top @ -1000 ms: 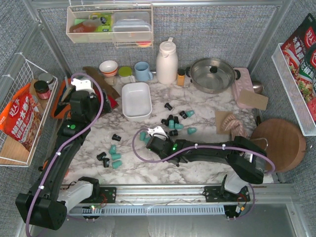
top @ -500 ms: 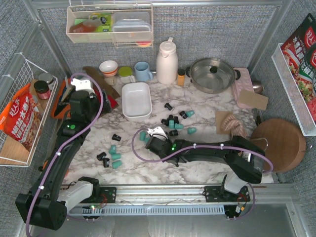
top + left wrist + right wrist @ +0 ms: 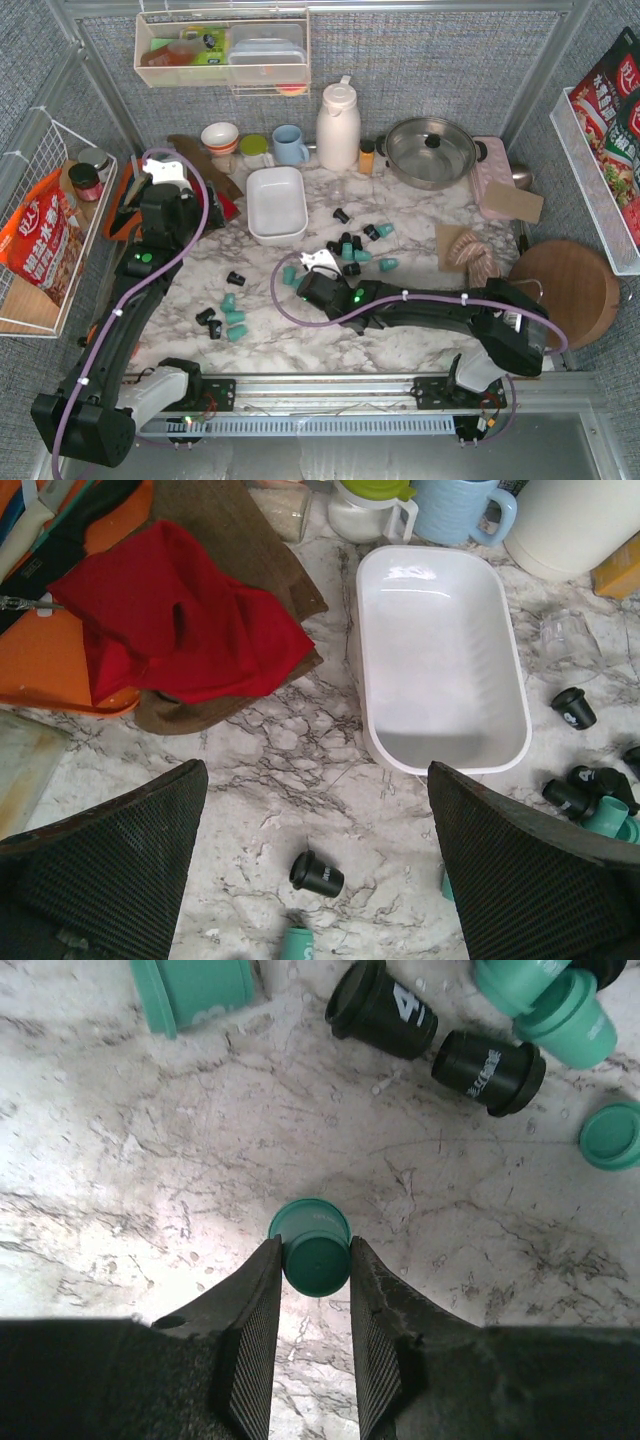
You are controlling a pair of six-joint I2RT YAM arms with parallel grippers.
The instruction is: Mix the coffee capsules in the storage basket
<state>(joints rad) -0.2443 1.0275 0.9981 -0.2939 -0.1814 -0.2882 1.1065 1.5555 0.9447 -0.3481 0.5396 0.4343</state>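
Right gripper jaws clamped on 1 teal capsule, just above marble tabletop. Left gripper jaws wide apart, hovering near storage basket.

A white marbled surface carries a white storage basket towards the back. Teal and black coffee capsules lie scattered in front of it in two loose groups. Along the back edge stand a white jug, a blue mug and a lidded steel pan.
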